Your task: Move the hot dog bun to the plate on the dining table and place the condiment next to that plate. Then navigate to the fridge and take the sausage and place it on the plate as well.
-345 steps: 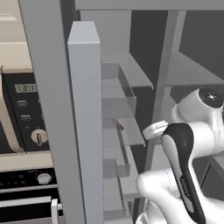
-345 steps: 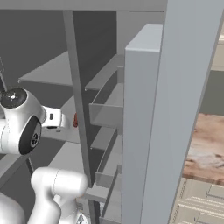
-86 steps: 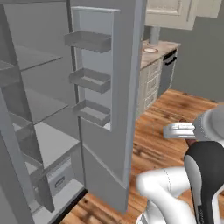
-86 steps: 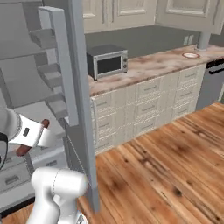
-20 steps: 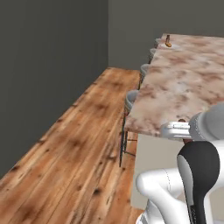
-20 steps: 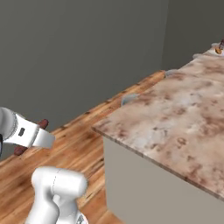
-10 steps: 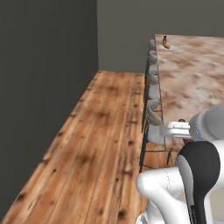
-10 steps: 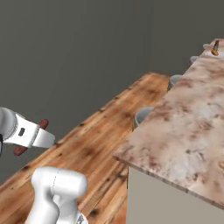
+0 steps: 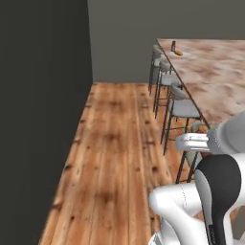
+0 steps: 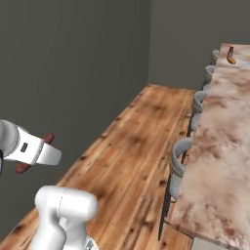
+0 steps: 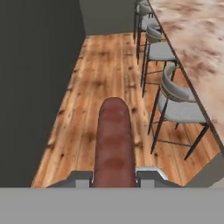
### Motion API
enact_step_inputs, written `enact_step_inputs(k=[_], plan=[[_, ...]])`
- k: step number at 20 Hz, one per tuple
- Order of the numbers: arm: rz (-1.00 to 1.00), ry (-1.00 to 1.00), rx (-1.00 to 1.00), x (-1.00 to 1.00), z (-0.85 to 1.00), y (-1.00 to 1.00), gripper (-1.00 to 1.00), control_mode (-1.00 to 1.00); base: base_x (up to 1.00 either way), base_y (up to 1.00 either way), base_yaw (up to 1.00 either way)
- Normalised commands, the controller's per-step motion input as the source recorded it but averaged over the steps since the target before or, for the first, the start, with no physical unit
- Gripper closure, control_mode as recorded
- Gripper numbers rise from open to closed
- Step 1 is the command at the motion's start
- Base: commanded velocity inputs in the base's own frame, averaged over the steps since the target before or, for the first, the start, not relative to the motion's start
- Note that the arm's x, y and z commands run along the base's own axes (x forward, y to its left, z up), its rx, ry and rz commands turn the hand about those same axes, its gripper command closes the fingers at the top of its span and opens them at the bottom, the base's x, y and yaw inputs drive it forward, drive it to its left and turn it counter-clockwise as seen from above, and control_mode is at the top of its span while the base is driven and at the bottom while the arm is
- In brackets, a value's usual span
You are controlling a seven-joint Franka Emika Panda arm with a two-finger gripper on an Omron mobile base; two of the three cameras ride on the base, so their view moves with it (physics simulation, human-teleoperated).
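Observation:
My gripper (image 11: 114,177) is shut on the sausage (image 11: 114,139), a dark reddish-brown cylinder pointing away from the hand over the wooden floor. In the right base view the sausage (image 10: 47,138) sticks out on both sides of the white hand (image 10: 32,150). The dining table (image 9: 217,81) with its marbled top runs along the right. At its far end stand the small dark red condiment (image 9: 173,44) and the orange hot dog bun (image 9: 177,52). At this distance I cannot make out the plate. The fridge is out of view.
Several grey stools (image 9: 181,106) on thin dark legs line the table's near side. A wooden floor strip (image 9: 117,158) runs between them and a dark wall (image 9: 43,105) on the left. A grey wall closes the far end.
The whole scene has swung as the base turned: the table's far end has slid to the left and the floor strip now runs straight ahead. The sausage stays in the shut gripper.

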Motion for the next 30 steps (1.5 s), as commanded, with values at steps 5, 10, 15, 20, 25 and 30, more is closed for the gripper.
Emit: enact_step_inputs(k=[5, 10, 15, 20, 25, 30], plan=[[0.00, 0.00, 0.00, 0.00, 0.00, 0.00, 1.00, 1.00, 1.00, 0.85, -0.35], [0.00, 0.00, 0.00, 0.00, 0.00, 0.00, 1.00, 1.00, 1.00, 0.67, -0.37], [0.00, 0.00, 0.00, 0.00, 0.00, 0.00, 1.00, 1.00, 1.00, 0.61, -0.44], [0.00, 0.00, 0.00, 0.00, 0.00, 0.00, 1.00, 1.00, 1.00, 0.66, -0.49], [0.00, 0.00, 0.00, 0.00, 0.00, 0.00, 1.00, 1.00, 1.00, 0.71, -0.50], [0.00, 0.00, 0.00, 0.00, 0.00, 0.00, 1.00, 1.00, 1.00, 0.74, -0.50]])
